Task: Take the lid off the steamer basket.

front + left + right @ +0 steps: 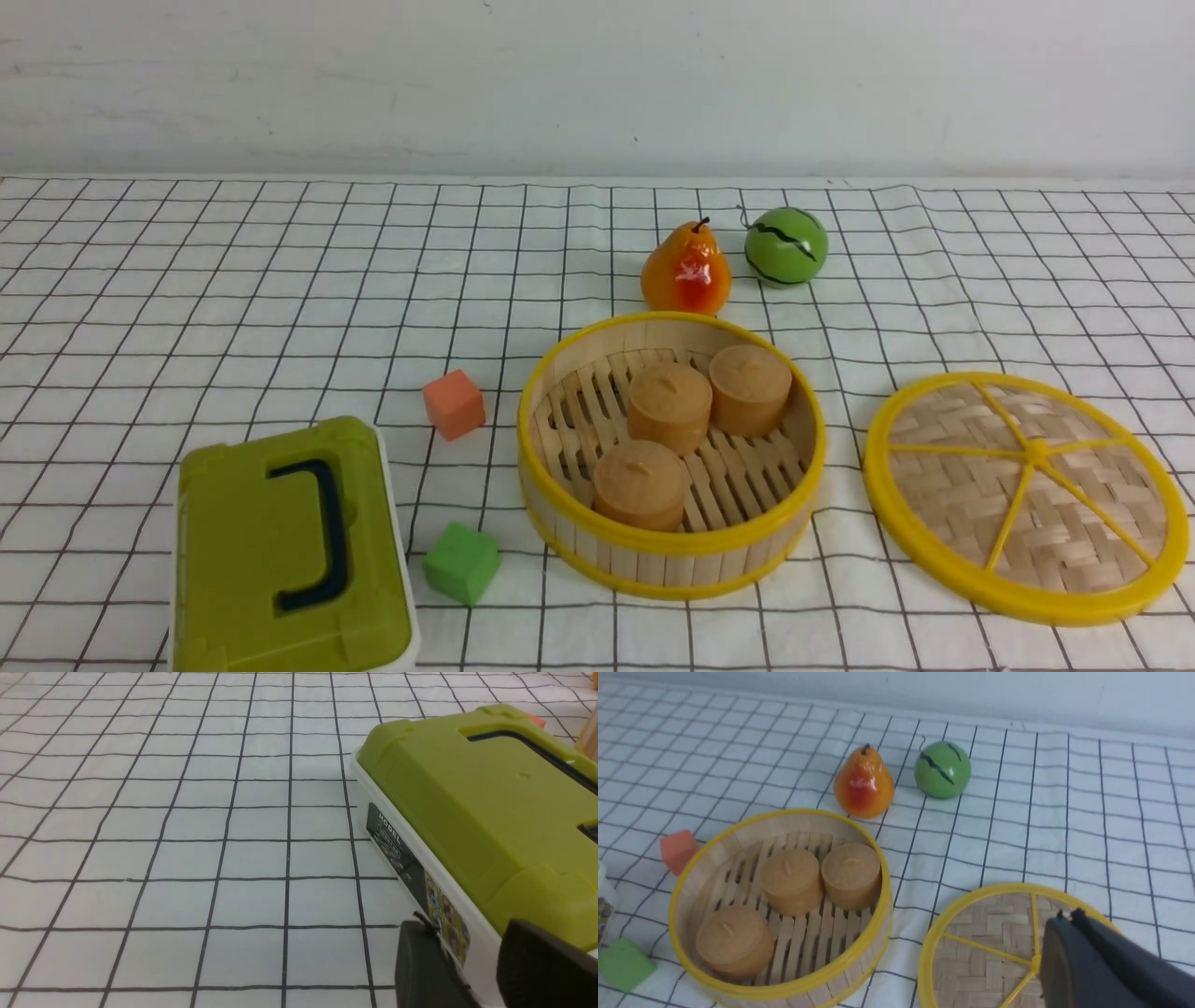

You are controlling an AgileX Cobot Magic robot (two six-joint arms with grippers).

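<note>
- My right gripper point(1069, 914) is closed, empty.
- My left gripper point(460, 924) seems slightly parted.
- I see the lid point(1036, 504) lying beside the steamer basket point(672, 537).

Left gripper point(466, 926), at frame edge: two blunt, tapering fingers, matte dark grey to black; thin black strand at one tip. Right gripper point(1069, 919), at frame edge: slender fingers, slate-grey and black; small black nubs at the tips.

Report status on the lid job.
Right gripper shut, empty. Lid off, flat on table right of steamer basket. Nothing covering basket.
</note>
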